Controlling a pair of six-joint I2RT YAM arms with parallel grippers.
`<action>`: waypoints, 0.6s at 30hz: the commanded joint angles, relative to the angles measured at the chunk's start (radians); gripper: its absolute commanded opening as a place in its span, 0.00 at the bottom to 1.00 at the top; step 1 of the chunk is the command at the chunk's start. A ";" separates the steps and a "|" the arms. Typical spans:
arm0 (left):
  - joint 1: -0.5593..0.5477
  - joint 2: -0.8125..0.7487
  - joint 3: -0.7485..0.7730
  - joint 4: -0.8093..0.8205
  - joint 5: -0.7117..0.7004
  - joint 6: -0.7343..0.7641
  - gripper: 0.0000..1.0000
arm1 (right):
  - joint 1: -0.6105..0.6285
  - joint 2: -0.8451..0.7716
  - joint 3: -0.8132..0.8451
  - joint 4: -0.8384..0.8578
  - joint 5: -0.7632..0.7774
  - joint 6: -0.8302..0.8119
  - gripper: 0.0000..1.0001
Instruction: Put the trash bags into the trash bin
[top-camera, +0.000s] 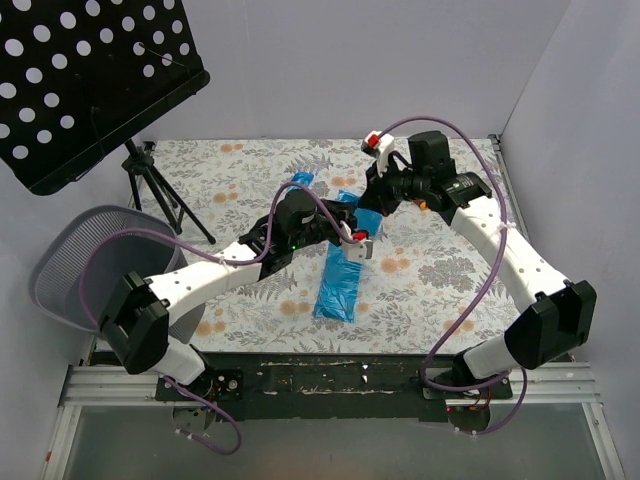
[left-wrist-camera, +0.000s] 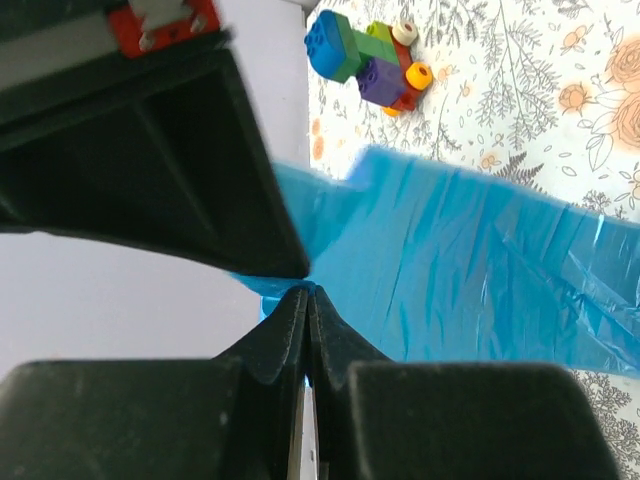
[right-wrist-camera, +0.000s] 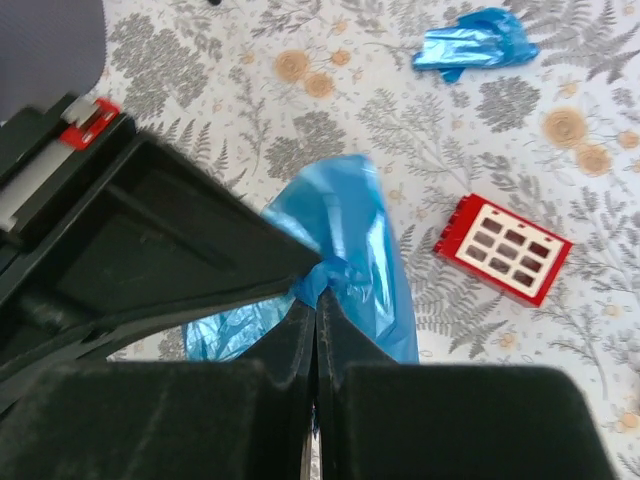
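None of the blue film is in the trash bin (top-camera: 75, 265), which stands at the far left beside the table (top-camera: 440, 270). The left gripper (left-wrist-camera: 306, 292) has its fingers pressed together on an edge of the trash bags (top-camera: 338, 285), which hang in a strip above the table. The right gripper (right-wrist-camera: 318, 292) likewise pinches a bunched fold. The grasp looks made, while carrying leftward and dropping into the bin are left to do.

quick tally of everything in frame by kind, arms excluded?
Trash bag: 1
Crumpled blue plastic scrap, apart from the bag in the right wrist view: 1
Wire bin: 1
Red block: 1
Toy-brick car: 1
Music stand: 1
Total: 6
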 joint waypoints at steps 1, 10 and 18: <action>0.003 0.011 0.025 0.030 -0.041 -0.047 0.00 | 0.044 -0.087 -0.090 0.043 -0.122 0.006 0.01; 0.014 0.061 0.046 0.041 0.019 -0.044 0.00 | 0.067 -0.096 -0.060 0.098 -0.126 0.046 0.01; -0.039 -0.015 0.075 0.006 0.183 -0.030 0.00 | 0.005 -0.015 -0.086 0.099 -0.051 -0.023 0.01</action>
